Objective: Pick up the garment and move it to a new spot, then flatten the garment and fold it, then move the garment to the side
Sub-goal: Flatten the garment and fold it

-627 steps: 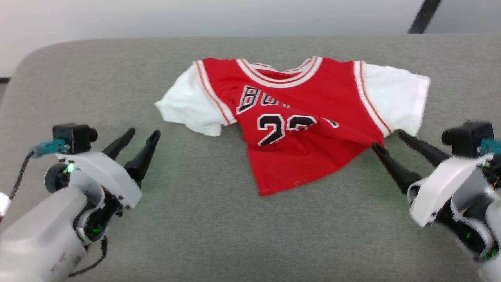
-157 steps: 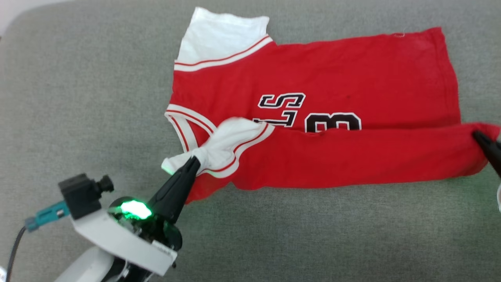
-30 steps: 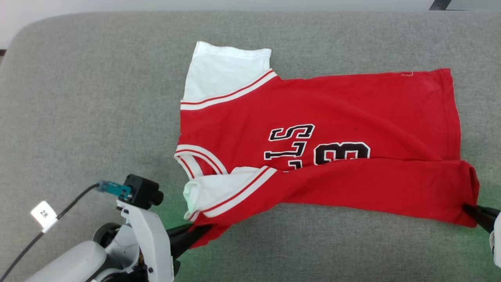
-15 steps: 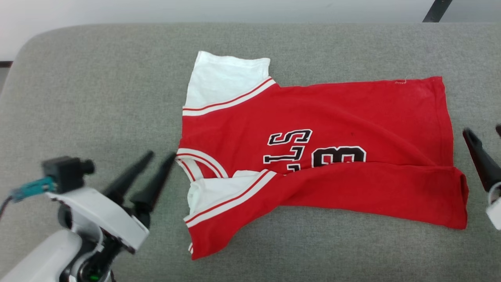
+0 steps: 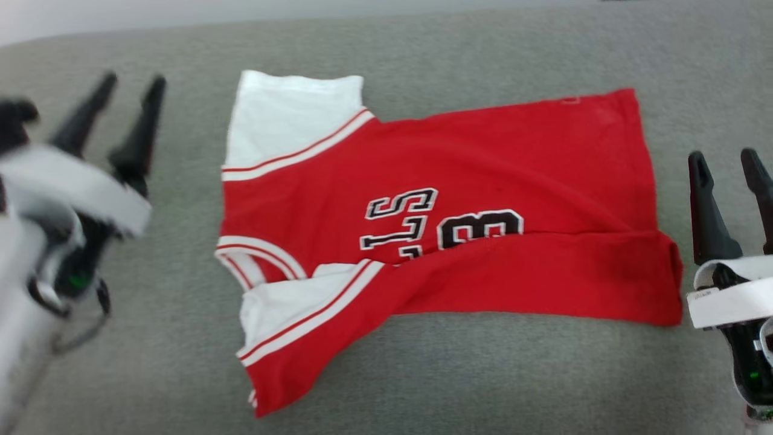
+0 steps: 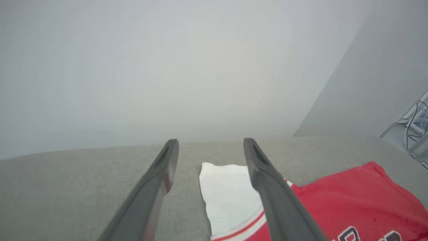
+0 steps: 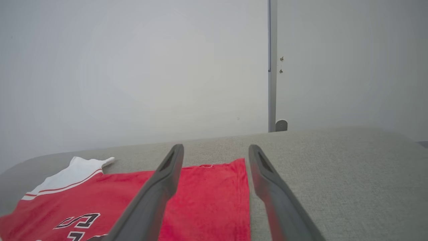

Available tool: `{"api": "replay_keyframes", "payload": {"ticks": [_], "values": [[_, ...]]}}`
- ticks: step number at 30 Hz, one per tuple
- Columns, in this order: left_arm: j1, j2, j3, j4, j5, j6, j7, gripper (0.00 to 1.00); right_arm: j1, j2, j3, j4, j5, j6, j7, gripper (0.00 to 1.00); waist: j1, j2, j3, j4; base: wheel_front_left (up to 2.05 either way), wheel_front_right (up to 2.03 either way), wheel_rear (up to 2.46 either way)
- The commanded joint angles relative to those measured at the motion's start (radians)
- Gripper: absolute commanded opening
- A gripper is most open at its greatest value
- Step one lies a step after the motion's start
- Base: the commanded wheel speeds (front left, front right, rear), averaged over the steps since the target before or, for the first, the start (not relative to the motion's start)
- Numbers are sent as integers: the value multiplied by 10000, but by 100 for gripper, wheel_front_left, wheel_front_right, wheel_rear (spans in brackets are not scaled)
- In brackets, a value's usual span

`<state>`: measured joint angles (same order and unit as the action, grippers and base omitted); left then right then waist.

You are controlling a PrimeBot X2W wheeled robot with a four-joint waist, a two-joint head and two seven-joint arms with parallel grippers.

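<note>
The garment point(image 5: 459, 199), a red jersey with white sleeves and black lettering, lies sideways on the grey surface point(image 5: 423, 374), collar to the left. Its near long edge is folded over the middle, covering part of the number. My left gripper point(image 5: 130, 84) hovers open to the left of the far white sleeve point(image 5: 290, 115), holding nothing. My right gripper point(image 5: 724, 160) stands open just right of the hem. In the left wrist view the left gripper point(image 6: 210, 144) frames the white sleeve point(image 6: 227, 197). The right gripper point(image 7: 215, 149) looks over the red hem point(image 7: 207, 197) in its wrist view.
The grey padded surface point(image 7: 334, 174) extends around the jersey on every side. A pale wall point(image 7: 133, 67) rises behind its far edge, with a thin metal post point(image 7: 272, 63) against it. Cables and a rack point(image 6: 416, 134) show at the far right in the left wrist view.
Both grippers let go of the jersey's near folded edge and opened. They then rose and moved toward the far side, the left one up beside the far sleeve. The camera has shifted.
</note>
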<state>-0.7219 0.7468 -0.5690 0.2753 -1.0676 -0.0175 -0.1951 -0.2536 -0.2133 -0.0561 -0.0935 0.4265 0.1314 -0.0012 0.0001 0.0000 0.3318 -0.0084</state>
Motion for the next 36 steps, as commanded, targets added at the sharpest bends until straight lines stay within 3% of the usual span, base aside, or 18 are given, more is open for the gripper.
{"api": "replay_keyframes", "payload": {"ticks": [1, 10, 19, 30, 32, 33, 36], "values": [[-613, -25, -80, 417, 122, -127, 320, 100, -208, 72, 42, 62, -116, -11, -218, 100, -1, 0, 578, -734, 0, 0, 0], [-3492, -104, -874, 3363, 484, -855, 2907, 100, -600, 367, 708, 585, 349, -11, -529, 100, -1, 0, 1351, -1841, 0, 0, 0], [-4824, -360, -1722, 5611, 41, -1069, 6566, 100, -725, 173, 1010, 689, 552, -11, -582, 100, -1, 0, 1606, -2311, 0, 0, 0], [-5236, -761, -2374, 6540, -154, -1143, 8070, 100, -1175, -41, 1392, 439, 664, -11, -424, 100, -1, 0, 1867, -2285, 0, 0, 0], [-5199, -811, -2446, 6337, -309, -1149, 8098, 21, -1484, -183, 1569, 379, 665, -11, -268, 100, -1, 0, 1908, -2265, 0, 0, 0], [-5180, -828, -2459, 6256, -401, -1150, 8079, 0, -1692, -271, 1681, 363, 660, -11, -156, 100, -1, 0, 1930, -2253, 0, 0, 0], [-5140, -856, -2594, 6023, -567, -1153, 8110, 0, -2439, -620, 2094, 533, 685, -11, 408, 100, -1, 0, 1979, -2179, 0, 0, 0]]}}
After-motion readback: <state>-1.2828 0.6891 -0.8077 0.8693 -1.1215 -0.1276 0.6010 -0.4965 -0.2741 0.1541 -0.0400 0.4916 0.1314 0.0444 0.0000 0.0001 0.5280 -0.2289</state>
